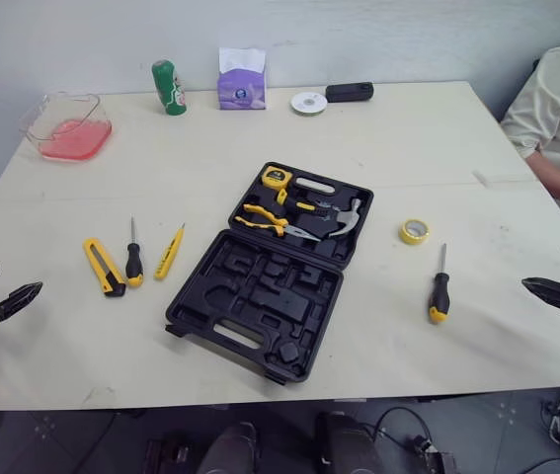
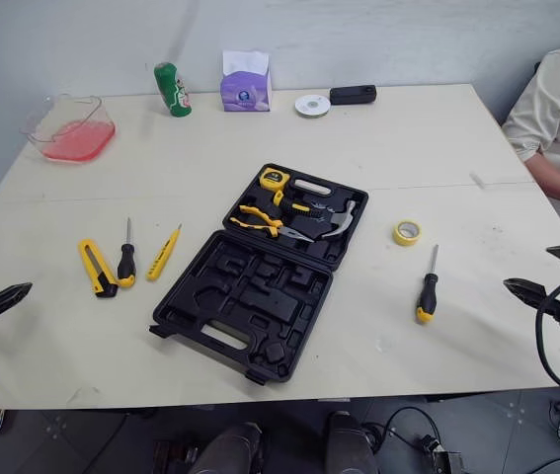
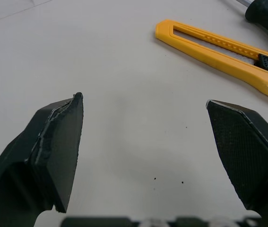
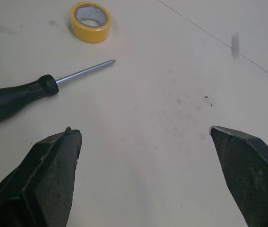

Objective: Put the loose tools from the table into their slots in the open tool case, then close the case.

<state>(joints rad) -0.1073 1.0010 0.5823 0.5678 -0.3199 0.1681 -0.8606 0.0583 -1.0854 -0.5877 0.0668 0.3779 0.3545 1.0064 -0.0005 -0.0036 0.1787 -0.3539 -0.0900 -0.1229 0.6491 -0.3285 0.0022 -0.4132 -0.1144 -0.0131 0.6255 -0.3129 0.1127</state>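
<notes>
Left gripper [image 3: 143, 106] and right gripper [image 4: 141, 130] both gape wide, textured black pads [image 3: 247, 142] low over matte white table [image 1: 408, 138]. Moulded black tool case [image 1: 260, 296] lies open mid-table, near half all shaped recesses. Flat yellow utility knife [image 1: 104, 267] left of case; black-handled screwdriver [image 1: 440, 289] and yellow tape ring [image 4: 91, 36] right.
</notes>
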